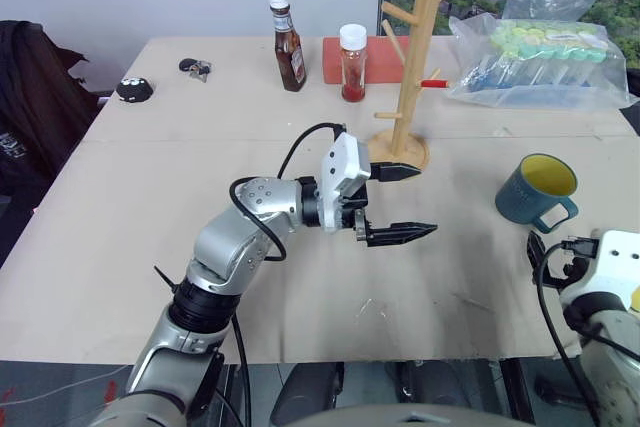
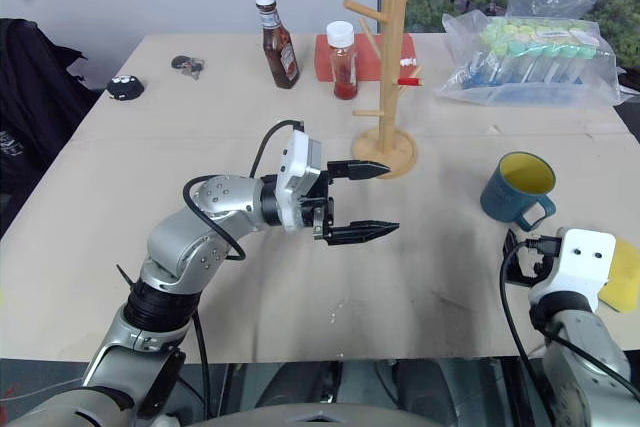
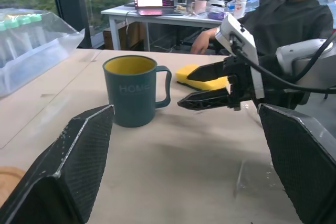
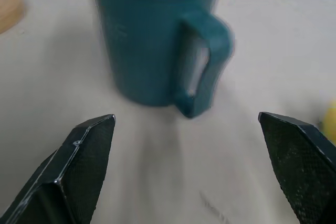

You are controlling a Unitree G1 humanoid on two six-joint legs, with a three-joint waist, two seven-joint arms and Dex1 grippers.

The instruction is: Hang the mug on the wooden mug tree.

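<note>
A tan table (image 1: pixel 150 247) carries the teal mug (image 1: pixel 537 190) upright near its right edge, beside a yellow sponge (image 2: pixel 622 277). The wooden mug tree (image 1: pixel 408 77) stands mid-table. Behind it stand two sauce bottles (image 1: pixel 288 42), a red block (image 1: pixel 362 58), bagged tubes (image 1: pixel 540 62), keys (image 1: pixel 196 68) and a small black object (image 1: pixel 134 90).

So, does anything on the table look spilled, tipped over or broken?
Nothing stands out. The mug stands upright on the table, the wooden mug tree is straight, and both sauce bottles are upright with caps on. No spill shows.
</note>
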